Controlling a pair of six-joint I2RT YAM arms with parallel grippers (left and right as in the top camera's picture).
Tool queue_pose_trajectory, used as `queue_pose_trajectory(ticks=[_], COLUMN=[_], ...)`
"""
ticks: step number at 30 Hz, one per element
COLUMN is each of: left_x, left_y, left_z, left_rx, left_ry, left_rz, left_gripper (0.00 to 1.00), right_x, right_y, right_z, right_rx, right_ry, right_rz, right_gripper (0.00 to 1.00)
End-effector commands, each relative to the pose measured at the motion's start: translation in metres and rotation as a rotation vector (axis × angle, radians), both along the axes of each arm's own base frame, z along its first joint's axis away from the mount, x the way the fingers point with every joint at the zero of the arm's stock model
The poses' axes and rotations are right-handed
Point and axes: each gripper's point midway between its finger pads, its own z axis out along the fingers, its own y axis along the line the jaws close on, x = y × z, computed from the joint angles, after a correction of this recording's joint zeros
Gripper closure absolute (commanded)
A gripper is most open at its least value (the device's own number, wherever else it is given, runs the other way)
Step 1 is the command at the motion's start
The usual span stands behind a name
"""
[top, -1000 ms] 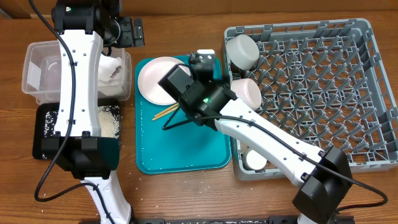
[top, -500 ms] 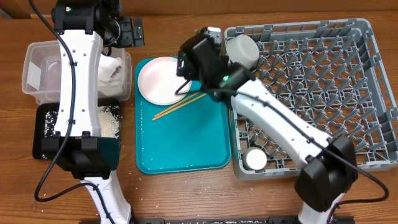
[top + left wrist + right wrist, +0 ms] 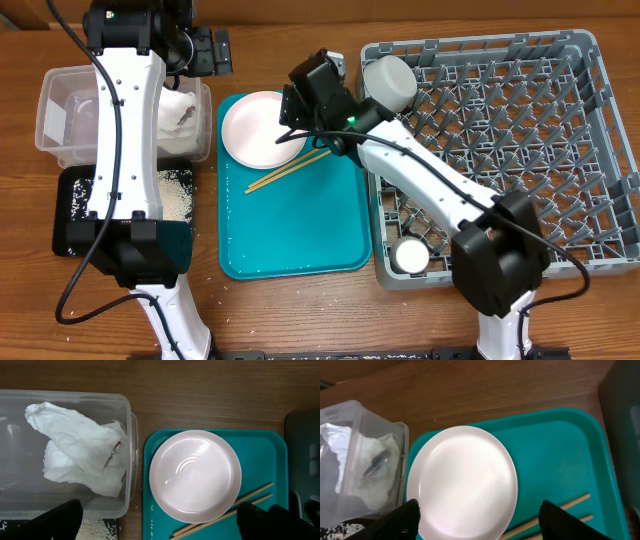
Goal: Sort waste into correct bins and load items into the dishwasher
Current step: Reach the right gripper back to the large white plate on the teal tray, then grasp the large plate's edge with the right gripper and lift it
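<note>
right gripper (image 3: 480, 512) wide open, empty, above plate (image 3: 462, 482); shallow rim may slip the grasp, knocking chopsticks (image 3: 560, 508) off tray (image 3: 560, 450).

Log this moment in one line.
right gripper open above plate | left gripper open | chopsticks beside plate on teal tray | napkins in clear tub

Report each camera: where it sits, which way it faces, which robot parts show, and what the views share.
Overhead: fixed above the table, looking straight down; left arm over clear tub, right arm over teal tray and dish rack.
Left wrist: on the left arm, looking down at clear tub and plate; left end effector fingers at bottom corners.
Right wrist: on the right arm, looking down over the plate; right end effector fingers at bottom corners.
Shared: both wrist views show plate, chopsticks, napkins in tub.
</note>
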Motion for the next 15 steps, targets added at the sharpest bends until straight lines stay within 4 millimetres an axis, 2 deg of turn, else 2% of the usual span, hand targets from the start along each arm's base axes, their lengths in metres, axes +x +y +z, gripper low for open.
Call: queue_pose_trajectory(ticks=[1,8,11,15], left_x=[-0.002,-0.002,-0.002,-0.002], left_y=[0.002,0.002,0.002,0.002], left_z=[0.022,0.022,0.022,0.022], left_rx=[0.008,0.008,0.008,0.008], left_ry=[-0.056,-0.056,-0.056,-0.056], left_rz=[0.009,0.009,0.009,0.009], left_gripper=[0.0,0.0,0.0,0.0], right_x=[0.002,0.001,-0.003,-0.005], right_y=[0.008,0.013,0.016,0.008], right_z=[-0.016,-0.029,-0.029,-0.02], right_rx=[0.023,0.042,0.058,0.055], right_ry=[0.028,0.061,0.093,0.143], right_rz=[-0.002,-0.001,0.025,0.033], right_gripper=[0.23,0.28,0.28,0.3])
